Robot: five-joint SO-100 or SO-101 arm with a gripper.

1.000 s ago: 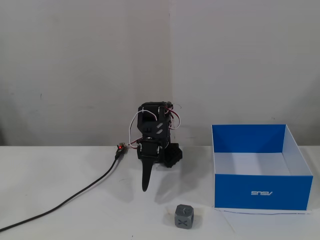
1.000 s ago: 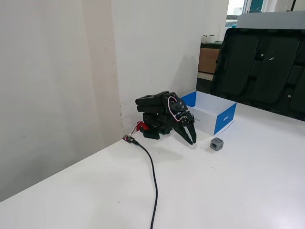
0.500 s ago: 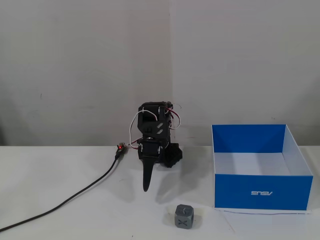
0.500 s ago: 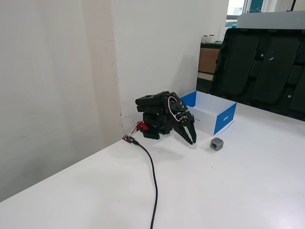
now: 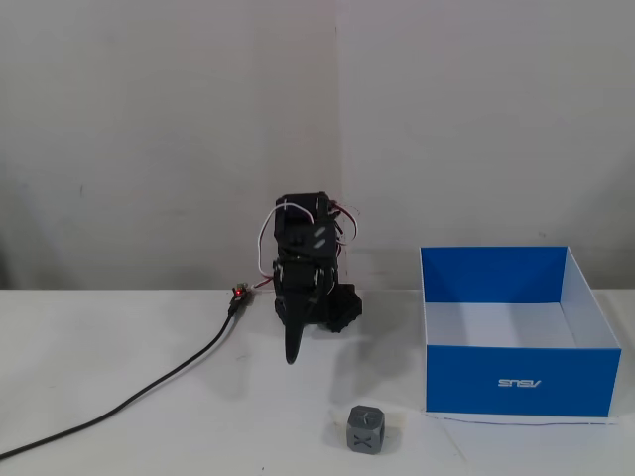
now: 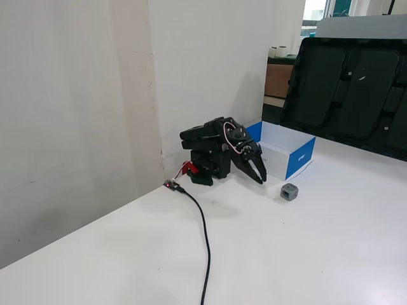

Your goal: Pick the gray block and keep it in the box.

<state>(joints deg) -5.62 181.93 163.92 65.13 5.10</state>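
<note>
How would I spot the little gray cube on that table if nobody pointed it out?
Find the blue box with the white inside, on the right in a fixed view. Just off its front left corner, alone on the white table, sits the gray block. It is far smaller than the box, with bevelled corners and a dark X on its face.

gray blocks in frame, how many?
1. The gray block sits on the table in front of the folded arm's claw, just outside the box. None visible inside the box.
</note>
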